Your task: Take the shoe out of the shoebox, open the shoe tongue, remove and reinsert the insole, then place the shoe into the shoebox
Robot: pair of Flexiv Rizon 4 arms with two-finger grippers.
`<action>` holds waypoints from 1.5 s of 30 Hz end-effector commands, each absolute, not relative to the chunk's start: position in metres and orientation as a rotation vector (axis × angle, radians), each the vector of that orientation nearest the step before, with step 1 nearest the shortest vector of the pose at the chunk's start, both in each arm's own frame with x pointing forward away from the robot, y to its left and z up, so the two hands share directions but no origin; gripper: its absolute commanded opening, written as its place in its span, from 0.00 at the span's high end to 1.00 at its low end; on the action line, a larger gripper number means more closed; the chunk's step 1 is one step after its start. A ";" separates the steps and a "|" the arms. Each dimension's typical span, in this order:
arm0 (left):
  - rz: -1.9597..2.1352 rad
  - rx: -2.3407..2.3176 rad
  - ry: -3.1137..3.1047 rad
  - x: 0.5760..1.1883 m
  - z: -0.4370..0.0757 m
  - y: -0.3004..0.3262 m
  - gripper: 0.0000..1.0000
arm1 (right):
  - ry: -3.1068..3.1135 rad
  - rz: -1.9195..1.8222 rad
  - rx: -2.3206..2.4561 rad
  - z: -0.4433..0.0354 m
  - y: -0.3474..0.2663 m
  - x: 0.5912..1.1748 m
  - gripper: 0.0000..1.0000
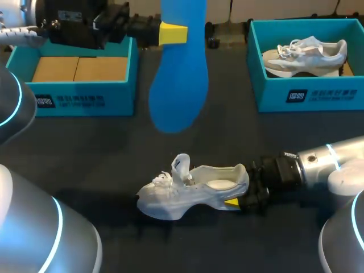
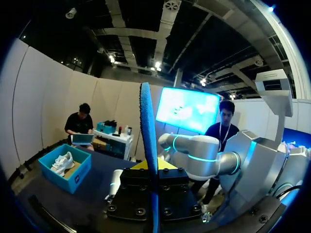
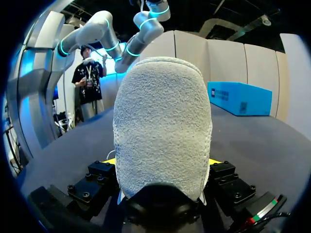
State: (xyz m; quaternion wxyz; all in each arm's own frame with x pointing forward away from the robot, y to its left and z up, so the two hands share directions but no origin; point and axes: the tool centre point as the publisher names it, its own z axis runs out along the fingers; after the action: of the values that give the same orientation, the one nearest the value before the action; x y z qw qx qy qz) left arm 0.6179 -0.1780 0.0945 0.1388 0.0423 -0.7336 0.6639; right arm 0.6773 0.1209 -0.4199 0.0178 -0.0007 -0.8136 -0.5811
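Note:
A white shoe (image 1: pixel 187 190) stands upright on the dark table, tongue raised and its inside bare. My right gripper (image 1: pixel 239 200) is shut on the heel; in the right wrist view the heel (image 3: pixel 163 131) fills the gap between the yellow fingertips (image 3: pixel 214 161). A blue insole (image 1: pixel 177 74) hangs in the air above the table's middle. My left gripper (image 1: pixel 172 34) is shut on its middle. In the left wrist view the insole (image 2: pixel 148 126) stands edge-on between that gripper's (image 2: pixel 151 167) fingers. An empty teal shoebox (image 1: pixel 79 94) sits at the far left.
A second teal shoebox (image 1: pixel 304 91) at the far right holds another white shoe (image 1: pixel 304 56); the same box (image 2: pixel 65 167) shows in the left wrist view. A teal box (image 3: pixel 240 97) stands ahead of the right gripper. My arms' grey housings fill the near corners.

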 end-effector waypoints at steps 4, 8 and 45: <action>1.918 0.118 -2.121 0.619 0.094 -0.180 1.00 | -2.569 -1.773 0.001 -0.414 0.117 0.671 0.00; 1.918 0.118 -2.121 0.619 0.094 -0.180 1.00 | -2.591 -1.779 0.010 -0.406 0.109 0.667 0.00; 1.918 0.118 -2.121 0.619 0.094 -0.180 1.00 | -3.083 -0.485 -0.055 -0.324 0.093 0.675 0.00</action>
State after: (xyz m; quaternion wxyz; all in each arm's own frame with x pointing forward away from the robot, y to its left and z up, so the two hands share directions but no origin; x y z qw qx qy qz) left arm 0.6181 -0.1783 0.0944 0.1388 0.0420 -0.7336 0.6639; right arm 0.6760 0.0869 -0.3287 0.0084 -0.0182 -0.9562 -0.2921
